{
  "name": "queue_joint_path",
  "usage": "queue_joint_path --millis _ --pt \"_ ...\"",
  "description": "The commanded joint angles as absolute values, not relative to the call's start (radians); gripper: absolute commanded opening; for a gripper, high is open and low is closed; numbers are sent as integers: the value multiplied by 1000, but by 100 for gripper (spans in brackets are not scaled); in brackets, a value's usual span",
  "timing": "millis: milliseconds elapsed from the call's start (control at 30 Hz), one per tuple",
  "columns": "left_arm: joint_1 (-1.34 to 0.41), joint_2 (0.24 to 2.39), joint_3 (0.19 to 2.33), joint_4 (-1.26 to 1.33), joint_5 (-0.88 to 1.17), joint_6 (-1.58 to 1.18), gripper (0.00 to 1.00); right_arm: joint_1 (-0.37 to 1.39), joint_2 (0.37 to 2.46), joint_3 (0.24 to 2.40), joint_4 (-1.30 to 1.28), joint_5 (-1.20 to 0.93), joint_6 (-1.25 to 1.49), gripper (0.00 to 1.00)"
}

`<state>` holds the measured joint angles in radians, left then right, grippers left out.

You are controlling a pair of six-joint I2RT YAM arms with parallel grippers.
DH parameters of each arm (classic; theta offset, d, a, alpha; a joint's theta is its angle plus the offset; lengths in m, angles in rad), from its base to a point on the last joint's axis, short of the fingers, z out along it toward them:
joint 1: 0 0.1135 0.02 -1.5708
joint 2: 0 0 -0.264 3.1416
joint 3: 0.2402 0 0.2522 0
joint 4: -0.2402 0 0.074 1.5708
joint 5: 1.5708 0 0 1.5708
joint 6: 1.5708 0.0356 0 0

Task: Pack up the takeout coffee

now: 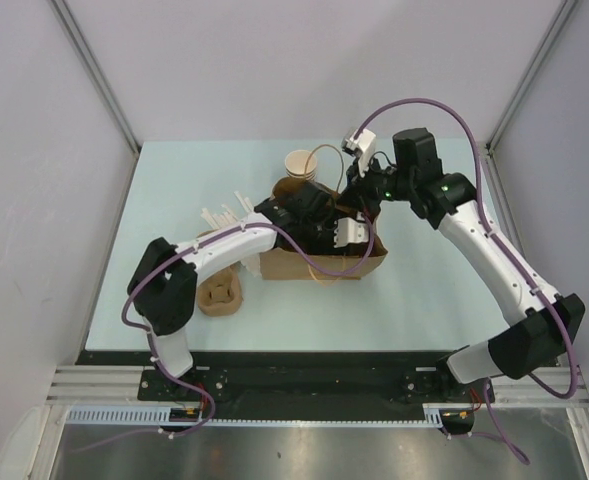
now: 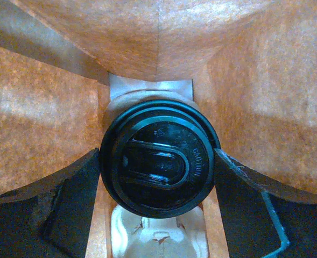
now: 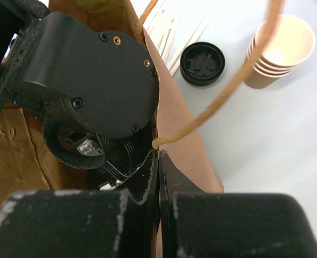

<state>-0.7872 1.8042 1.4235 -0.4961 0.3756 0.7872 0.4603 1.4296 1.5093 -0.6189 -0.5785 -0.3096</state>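
Two tools meet at the large brown paper bag with cord handles [image 1: 314,268]. The left tool [image 2: 157,157] reaches deep inside it, fingers [image 2: 72,204] spread wide and clamped against both sides of the round black-lidded takeout coffee cup [image 2: 159,166], which sits between them low in the bag. The right tool [image 3: 158,164] is pinched together on the bag's upper edge. Beyond it on the pale bench [image 3: 266,140] are a loose black plastic lid [image 3: 202,63] and a stack of lidless tan cups [image 3: 279,54].
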Motion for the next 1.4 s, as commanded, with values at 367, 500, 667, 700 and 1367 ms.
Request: queue_joint_path --millis 367,500,667,700,1367 --pt "-729 1986 1489 -658 437 810 11 367 1614 1675 -724 -706 -261 0" --pt "-723 2006 1488 -666 445 816 11 356 1646 1692 -729 -718 -262 0" --pt "-719 2025 1476 -670 453 818 11 341 1674 1712 -732 -729 -261 0" --pt "-716 2028 1474 -670 454 819 11 338 1675 1716 -738 -730 -261 0" --pt "-706 1850 1552 -652 472 709 80 345 1686 1755 -778 -695 -259 0"
